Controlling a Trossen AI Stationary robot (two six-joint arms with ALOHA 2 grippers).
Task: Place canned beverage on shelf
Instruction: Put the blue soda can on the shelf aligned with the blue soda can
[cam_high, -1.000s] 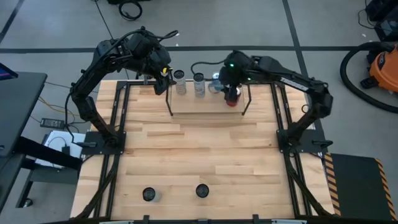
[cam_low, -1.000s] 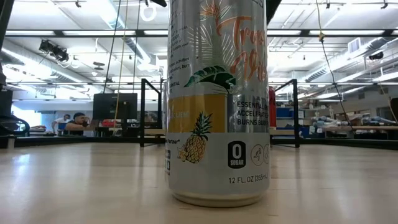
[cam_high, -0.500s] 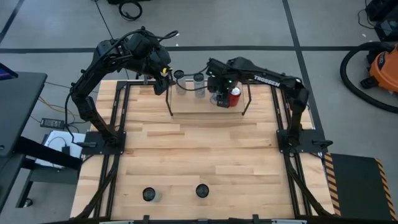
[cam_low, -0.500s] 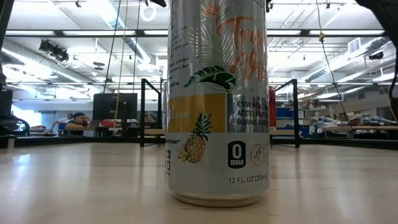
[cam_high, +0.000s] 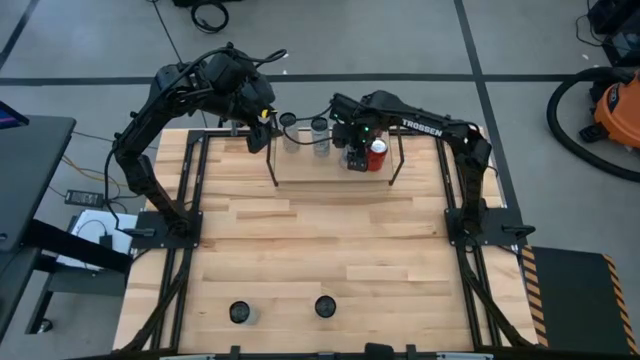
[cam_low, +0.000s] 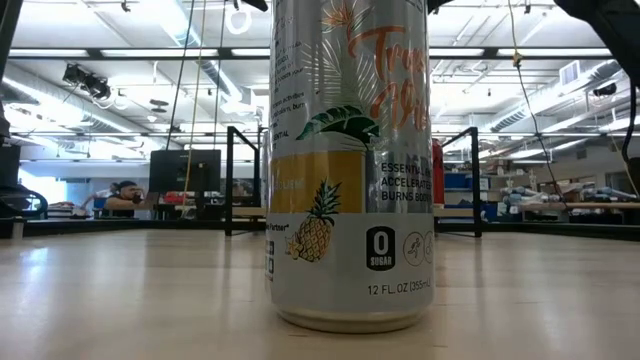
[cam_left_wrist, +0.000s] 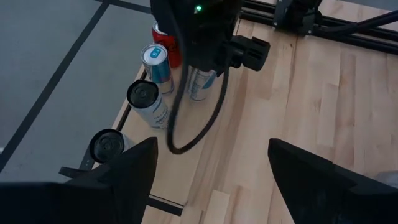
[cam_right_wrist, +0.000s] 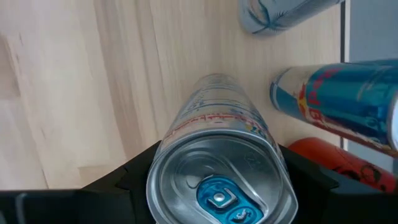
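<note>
The shelf (cam_high: 310, 170), a light wood board with black end frames, stands at the table's far edge. On it stand two dark-topped cans (cam_high: 288, 130), (cam_high: 320, 135), a blue can (cam_left_wrist: 155, 62) and a red can (cam_high: 377, 155). My right gripper (cam_high: 355, 155) is over the shelf, just left of the red can. It is shut on a silver can with a blue tab (cam_right_wrist: 217, 180). My left gripper (cam_left_wrist: 211, 180) is open and empty, in the air at the shelf's left end (cam_high: 262, 125). My right gripper pinches the silver can between its two fingers (cam_right_wrist: 134, 186), on the side wall just below the top rim (cam_right_wrist: 163, 163). The fingers come from above, pointing down. The can is upright with its base at the shelf board (cam_left_wrist: 196, 94); whether it rests there, I cannot tell.
Two more cans (cam_high: 240, 313), (cam_high: 325, 306) stand near the table's near edge. One of them, with a pineapple label (cam_low: 350, 160), fills the middle of the low view. The wide wood tabletop (cam_high: 320, 240) lies between them and the shelf. Black rails (cam_high: 190, 190) run along both table sides.
My right gripper has come down toward the shelf, just beside the red can, and the arm has folded in and turned. The red can now shows uncovered. In the last half second the gripper has barely moved.
</note>
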